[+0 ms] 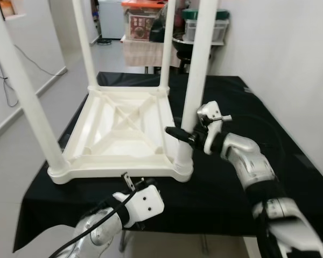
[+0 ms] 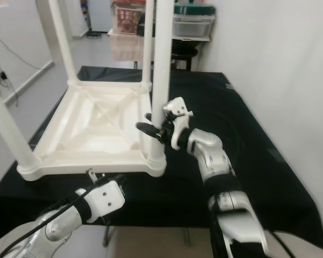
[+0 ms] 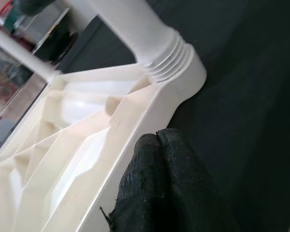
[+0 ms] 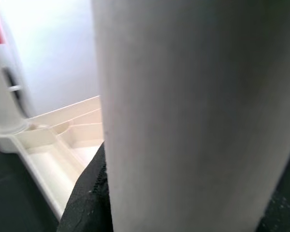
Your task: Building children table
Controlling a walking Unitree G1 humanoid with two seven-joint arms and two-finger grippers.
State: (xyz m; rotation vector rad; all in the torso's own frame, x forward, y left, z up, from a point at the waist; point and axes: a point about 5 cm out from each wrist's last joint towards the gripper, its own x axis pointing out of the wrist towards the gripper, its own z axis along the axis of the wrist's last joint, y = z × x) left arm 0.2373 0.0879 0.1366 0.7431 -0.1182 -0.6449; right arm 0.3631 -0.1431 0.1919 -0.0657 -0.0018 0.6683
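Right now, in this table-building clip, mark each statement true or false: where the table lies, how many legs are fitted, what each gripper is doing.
1. The white table lies upside down on the black cloth. True.
2. One leg is fitted. False: four legs stand up.
3. The right gripper grips the near right leg. True.
4. The left gripper holds a screwdriver. False: its fingers are shut and empty, at the table's near edge.

The upturned table (image 1: 124, 129) looks like smooth white plastic, slightly glossy. The black cloth (image 1: 226, 183) under it is matt.
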